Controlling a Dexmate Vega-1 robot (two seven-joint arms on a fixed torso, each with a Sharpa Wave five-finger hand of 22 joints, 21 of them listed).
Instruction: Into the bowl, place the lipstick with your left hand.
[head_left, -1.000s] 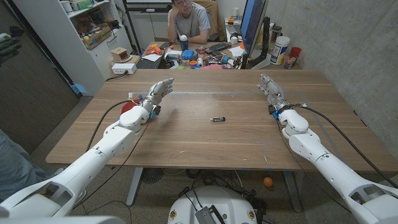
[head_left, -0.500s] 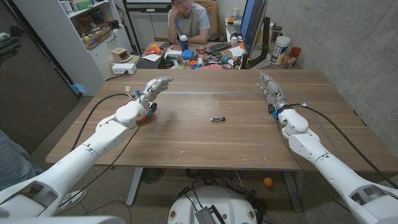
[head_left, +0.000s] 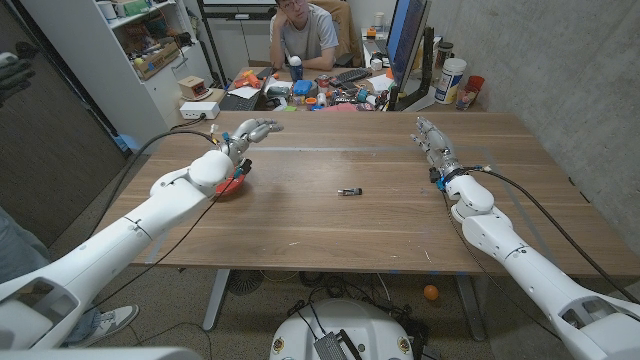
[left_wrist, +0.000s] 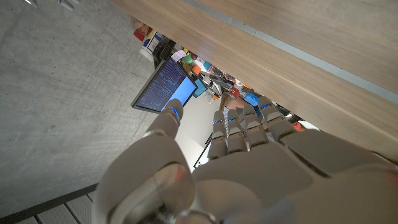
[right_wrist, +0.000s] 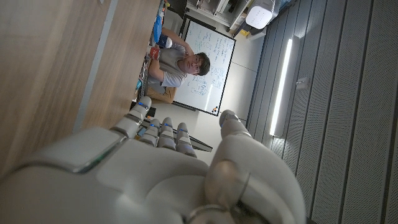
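Midtable, lipstick lying flat, long axis left-right

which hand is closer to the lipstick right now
Roughly equal, the right perhaps slightly nearer. The lipstick lies mid-table. The left hand hovers to its left by the red bowl; the right hand is off to its right.

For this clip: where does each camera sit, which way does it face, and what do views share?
Head view: on the robot's head, looking down at the table; both arms, left hand, right hand, lipstick, bowl.
Left wrist view: behind the left hand, facing the monitor.
Right wrist view: behind the right hand, facing a seated person.
Shared: person and monitor appear in the head view too.
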